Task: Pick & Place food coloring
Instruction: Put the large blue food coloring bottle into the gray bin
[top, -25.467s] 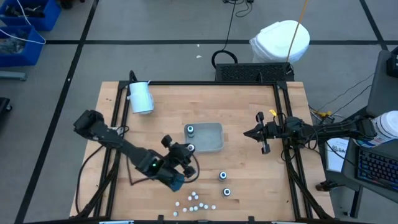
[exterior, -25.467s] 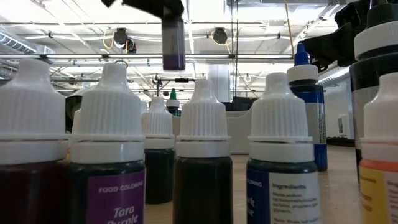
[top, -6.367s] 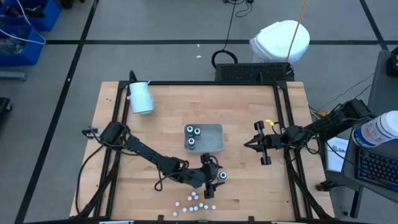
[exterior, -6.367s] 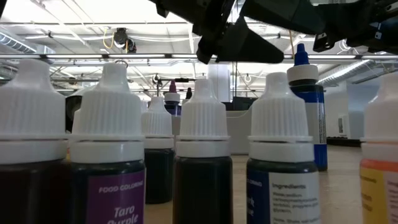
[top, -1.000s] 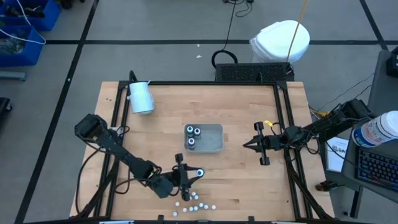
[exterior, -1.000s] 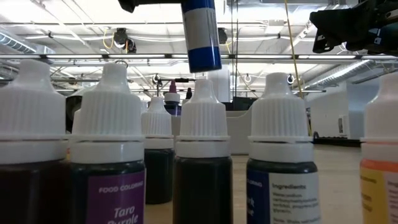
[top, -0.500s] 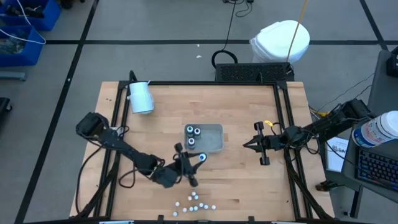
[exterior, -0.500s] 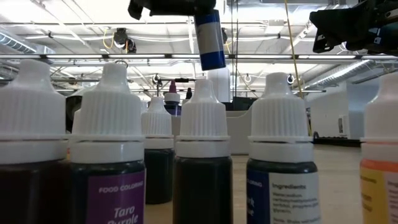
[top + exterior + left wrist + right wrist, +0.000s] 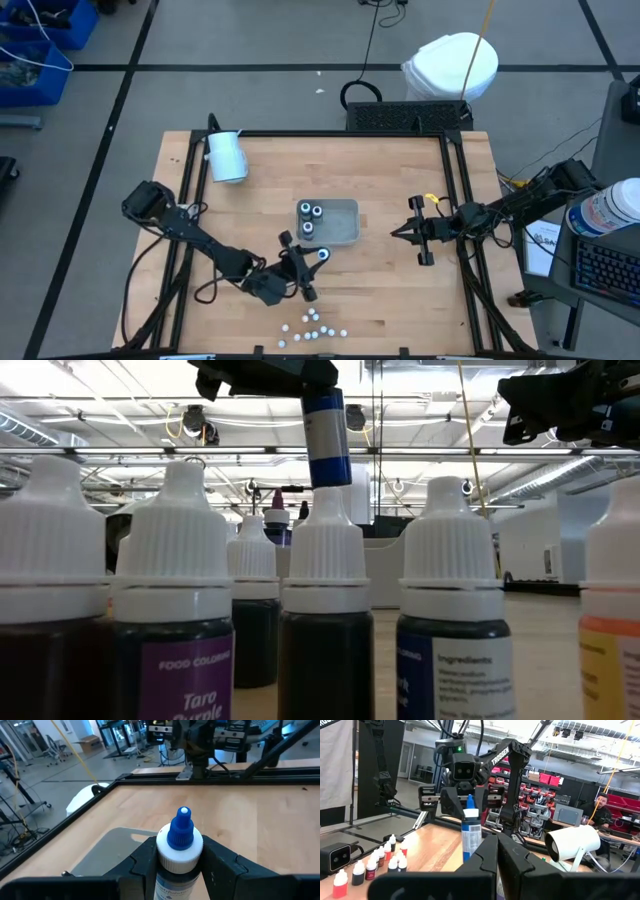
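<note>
The left gripper (image 9: 312, 264) was clamped on a blue-capped bottle (image 9: 179, 851) of food coloring, holding it in the air, its cap pointing up, the tray (image 9: 343, 232) just ahead. Three bottles (image 9: 310, 219) stood inside that tray. A cluster of small white-capped bottles (image 9: 315, 327) sat on the table (image 9: 400, 170) near its front edge. Well apart, across the tray, the right gripper (image 9: 397, 233) hung with its fingers pressed together, empty.
</note>
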`<state>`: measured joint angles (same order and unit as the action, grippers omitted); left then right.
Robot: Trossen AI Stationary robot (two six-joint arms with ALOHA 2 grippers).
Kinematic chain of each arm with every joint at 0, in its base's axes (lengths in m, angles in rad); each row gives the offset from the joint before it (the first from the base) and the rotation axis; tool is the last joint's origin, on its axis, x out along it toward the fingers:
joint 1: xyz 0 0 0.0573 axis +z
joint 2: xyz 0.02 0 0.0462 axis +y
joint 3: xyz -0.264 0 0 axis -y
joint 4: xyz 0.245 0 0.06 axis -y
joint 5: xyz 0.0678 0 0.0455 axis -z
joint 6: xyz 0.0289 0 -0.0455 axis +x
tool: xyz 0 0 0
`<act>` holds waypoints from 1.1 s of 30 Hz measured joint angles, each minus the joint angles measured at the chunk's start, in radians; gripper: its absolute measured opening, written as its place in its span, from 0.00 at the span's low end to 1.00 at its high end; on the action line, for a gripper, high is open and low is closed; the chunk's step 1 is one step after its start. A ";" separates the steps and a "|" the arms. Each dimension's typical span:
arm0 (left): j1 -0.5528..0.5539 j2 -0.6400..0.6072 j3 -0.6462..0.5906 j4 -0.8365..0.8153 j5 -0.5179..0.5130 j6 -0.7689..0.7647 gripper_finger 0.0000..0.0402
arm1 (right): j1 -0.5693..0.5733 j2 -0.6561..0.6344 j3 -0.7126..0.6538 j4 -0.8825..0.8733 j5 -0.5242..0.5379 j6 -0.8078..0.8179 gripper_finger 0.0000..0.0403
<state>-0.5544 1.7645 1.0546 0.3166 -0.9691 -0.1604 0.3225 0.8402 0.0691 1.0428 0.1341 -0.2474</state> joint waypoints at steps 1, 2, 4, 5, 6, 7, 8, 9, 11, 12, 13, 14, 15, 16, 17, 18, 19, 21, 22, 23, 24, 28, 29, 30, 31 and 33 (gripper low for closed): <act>-0.003 0.000 0.000 -0.001 0.000 0.000 0.32 | 0.000 0.000 0.000 0.000 0.000 0.000 0.00; -0.005 0.000 0.000 -0.001 0.000 0.000 0.32 | 0.000 0.000 0.000 0.000 0.000 0.002 0.00; -0.009 0.000 0.000 -0.001 -0.001 0.000 0.32 | 0.000 0.000 0.000 0.000 0.000 0.011 0.00; -0.010 0.000 0.000 -0.001 -0.001 0.000 0.32 | 0.000 0.000 0.000 0.001 0.000 0.018 0.00; -0.012 0.000 0.000 -0.002 -0.001 0.000 0.32 | 0.000 0.000 0.000 0.004 0.000 0.024 0.00; -0.012 0.000 0.000 -0.003 -0.001 0.000 0.32 | 0.000 0.000 0.000 0.009 0.000 0.026 0.00; -0.012 0.000 0.000 -0.006 -0.001 0.000 0.32 | 0.000 0.000 0.000 0.017 0.000 0.026 0.00; -0.013 0.000 0.000 -0.012 -0.001 0.000 0.32 | 0.000 0.000 0.000 0.025 0.000 0.026 0.00; -0.009 0.000 0.000 -0.034 -0.004 0.000 0.32 | 0.000 0.000 0.000 0.046 0.000 0.021 0.00; -0.006 0.000 0.000 -0.048 -0.011 0.000 0.32 | 0.000 0.000 0.000 0.053 0.000 0.016 0.00; -0.003 0.000 0.000 -0.061 -0.022 0.000 0.32 | 0.000 0.000 0.000 0.056 0.000 0.010 0.00; 0.002 0.000 0.000 -0.072 -0.029 -0.003 0.32 | 0.000 0.000 0.000 0.059 0.000 0.003 0.00; 0.007 0.000 0.000 -0.078 -0.030 -0.008 0.32 | 0.000 0.000 0.000 0.059 0.000 -0.001 0.00; 0.013 0.000 0.000 -0.081 -0.030 -0.016 0.32 | 0.000 0.000 0.000 0.059 0.000 -0.001 0.00; 0.018 0.000 0.000 -0.082 -0.030 -0.022 0.32 | 0.000 0.000 0.000 0.059 0.000 0.000 0.00; 0.023 0.000 0.000 -0.082 -0.029 -0.026 0.32 | 0.000 0.000 0.000 0.060 0.000 0.001 0.00; 0.029 0.000 0.000 -0.082 -0.023 -0.026 0.32 | 0.000 0.000 0.000 0.064 0.000 0.005 0.00; 0.041 0.000 0.000 -0.082 -0.004 -0.026 0.32 | 0.000 0.000 0.000 0.069 0.000 0.022 0.00; 0.047 0.000 0.000 -0.082 0.002 -0.028 0.32 | 0.000 0.000 0.000 0.068 0.000 0.026 0.00; 0.050 0.000 0.000 -0.082 0.005 -0.031 0.32 | 0.000 0.000 0.000 0.068 0.000 0.026 0.00; 0.053 0.000 0.000 -0.082 0.010 -0.033 0.32 | 0.000 0.000 0.000 0.068 0.000 0.026 0.00; 0.055 0.000 0.000 -0.082 0.029 -0.046 0.32 | 0.000 0.000 0.000 0.064 0.000 0.053 0.00; 0.055 0.000 0.000 -0.081 0.029 -0.048 0.32 | 0.000 0.000 0.000 0.063 0.000 0.067 0.00; 0.055 0.000 0.000 -0.081 0.029 -0.048 0.32 | 0.000 0.000 0.000 0.063 0.000 0.082 0.00; 0.055 0.000 0.000 -0.081 0.029 -0.046 0.32 | 0.000 0.000 0.000 0.063 0.000 0.092 0.00; 0.055 0.000 0.000 -0.081 0.029 -0.038 0.32 | 0.000 0.000 0.000 0.063 0.000 0.105 0.00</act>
<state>-0.4992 1.7645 1.0546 0.2352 -0.9398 -0.1985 0.3225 0.8402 0.0689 1.1056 0.1345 -0.1424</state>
